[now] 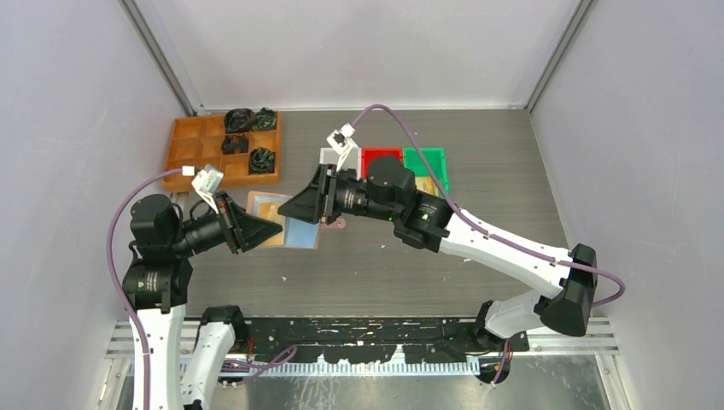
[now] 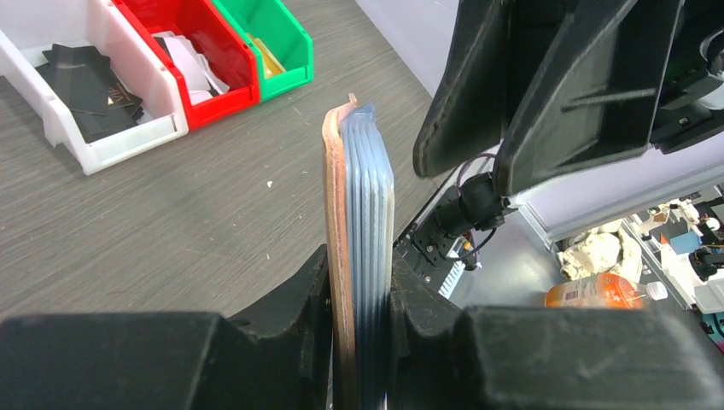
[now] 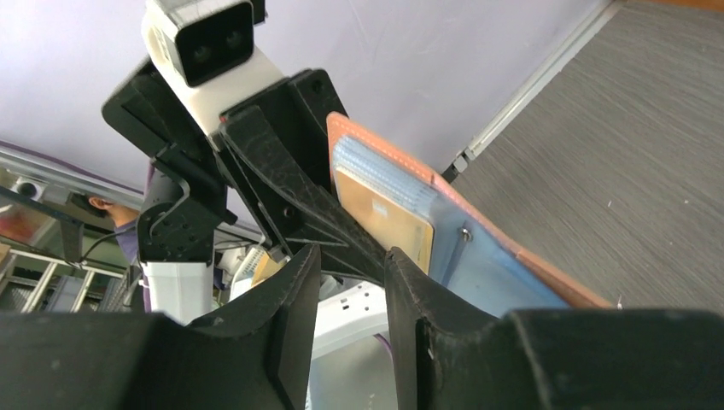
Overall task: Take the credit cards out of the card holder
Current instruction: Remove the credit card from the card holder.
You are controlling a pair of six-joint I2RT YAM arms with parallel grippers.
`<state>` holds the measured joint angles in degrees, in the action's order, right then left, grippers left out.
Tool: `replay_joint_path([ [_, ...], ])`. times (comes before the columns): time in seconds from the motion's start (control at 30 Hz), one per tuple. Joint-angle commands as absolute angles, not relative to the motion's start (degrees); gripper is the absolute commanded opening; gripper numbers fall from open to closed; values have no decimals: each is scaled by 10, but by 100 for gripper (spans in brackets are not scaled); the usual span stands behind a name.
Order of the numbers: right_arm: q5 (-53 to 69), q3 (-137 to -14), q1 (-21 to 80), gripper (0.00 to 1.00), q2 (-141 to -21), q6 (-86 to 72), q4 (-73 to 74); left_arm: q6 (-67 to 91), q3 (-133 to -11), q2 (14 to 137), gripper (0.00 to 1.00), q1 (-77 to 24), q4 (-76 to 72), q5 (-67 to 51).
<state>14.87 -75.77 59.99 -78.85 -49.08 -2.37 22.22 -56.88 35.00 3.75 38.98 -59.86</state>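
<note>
while left fingers clamp card holder aloft, right fingers face it, slightly apart

Brown wooden compartment tray far left, dark tangled items in some cells, white plastic bin, red bin, green bin side by side, grey wood-grain tabletop.

- The card holder — a tan leather cover backing a stack of translucent blue plastic sleeves, with a small metal stud on the front sleeve. It is up off the desk, clamped at one end in the left pincer and standing on edge.
- One gold-tan credit card sits in the front sleeve — only ribbed sleeve edges show behind it, and their contents cannot be told.
</note>
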Motion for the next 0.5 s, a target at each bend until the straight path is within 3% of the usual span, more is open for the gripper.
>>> replay_joint_path([
  [0.0,117,-767,610,40,-784,-478,-28,214,-594,347,9,36,375,-605],
  [0.47,142,-703,605,41,-788,-519,-82,259,-593,345,10,36,340,-642],
])
